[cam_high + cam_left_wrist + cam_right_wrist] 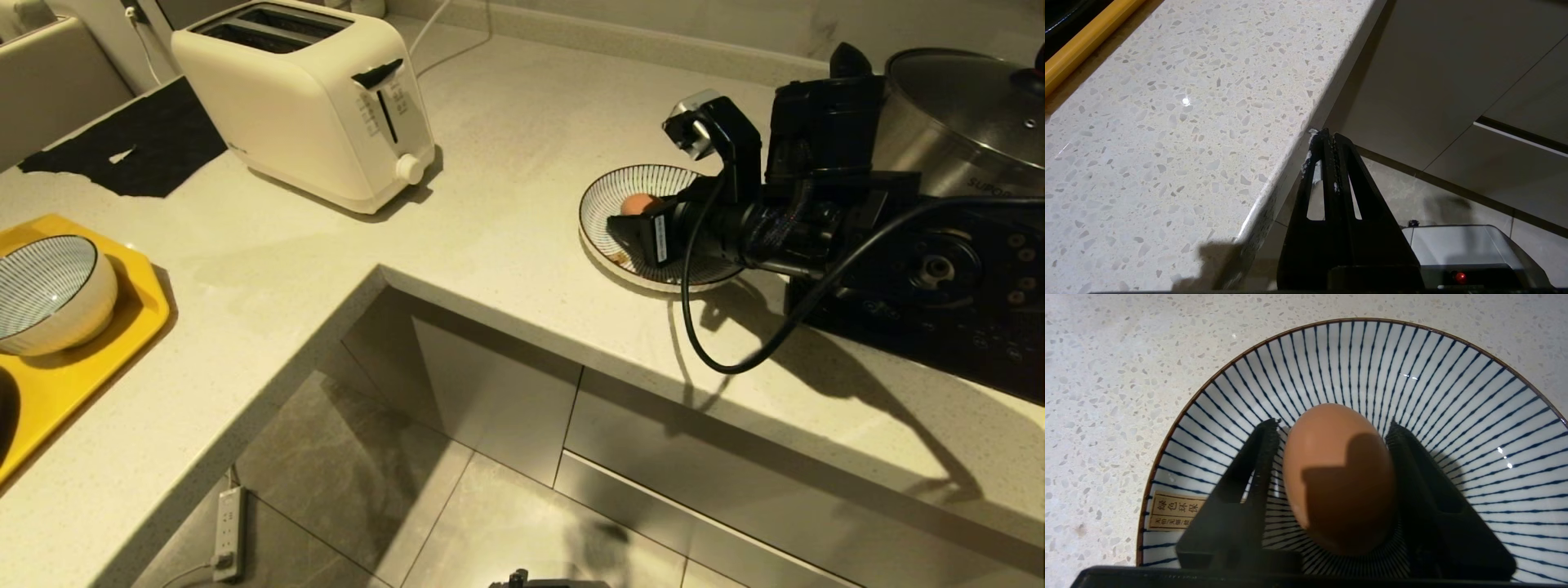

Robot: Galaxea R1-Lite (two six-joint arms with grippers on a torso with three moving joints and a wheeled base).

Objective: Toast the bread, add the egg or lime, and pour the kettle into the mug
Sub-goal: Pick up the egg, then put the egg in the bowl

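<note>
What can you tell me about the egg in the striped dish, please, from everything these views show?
The egg is smooth, matte and orange-brown, unbroken, with a shadow across its near half. It lies on its side in the striped dish, a shallow white dish with dark blue radial lines and a brown rim, standing on the speckled countertop beside a black cooktop. The right gripper straddles the egg, one finger close against each side; a firm grip cannot be confirmed. From the head view, only its top shows behind the gripper.

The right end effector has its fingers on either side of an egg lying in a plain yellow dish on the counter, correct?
Not quite: the egg lies in a blue-and-white striped plate, not a plain yellow dish. The right wrist view shows it, with the right end effector straddling the egg on the counter.
</note>
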